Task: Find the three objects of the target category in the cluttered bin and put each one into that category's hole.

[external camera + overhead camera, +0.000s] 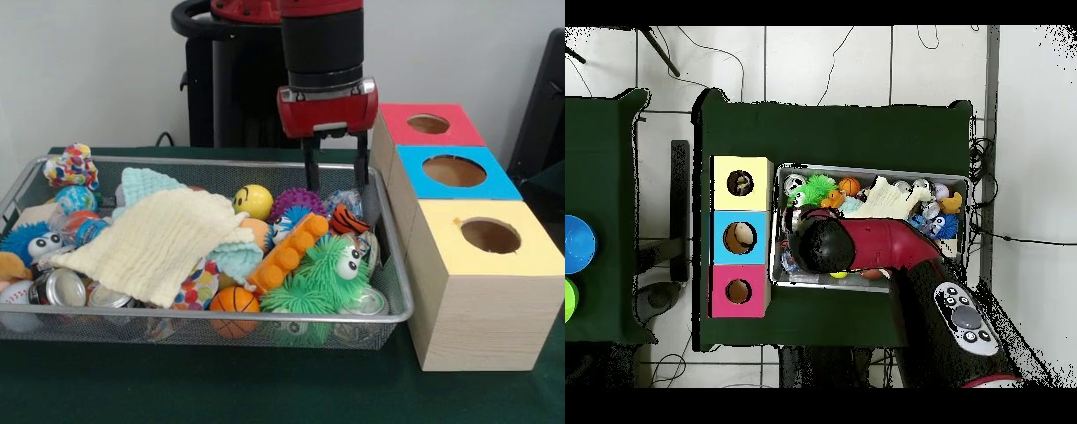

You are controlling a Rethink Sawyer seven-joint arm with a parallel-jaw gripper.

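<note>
**Open gripper hanging over the far right end of the basket**

Nearest to us in the front view, the yellow-topped box (481, 296) is sitting at the right on the green table (221, 389), its round hole (490, 236) facing up and dark inside. Behind it the blue-topped box (452, 172) and then the red-topped box (430, 125) are lining up toward the back, all three touching in a row.

Just left of them we are seeing the wire mesh bin (265, 316), packed full. Along its near edge an orange basketball (234, 303) and a green fuzzy creature with googly eyes (322, 276) are lying, with an orange knobbed block (290, 253) leaning across the creature. A large pale-yellow waffle cloth (154, 243) is spreading over the middle, and under its near edge one spotted cloth (196, 290) is peeking out. Farther back a yellow smiley ball (253, 201) and a purple spiky ball (296, 203) are resting. At the far left corner another spotted cloth (72, 166) is draping over the rim. We cannot pick out a third one.

At the far right end of the bin the gripper (336, 168) is hanging above the toys, its two black fingers spread apart and holding nothing. In the overhead view the red arm (875, 248) is covering that end of the bin (960, 180).
</note>
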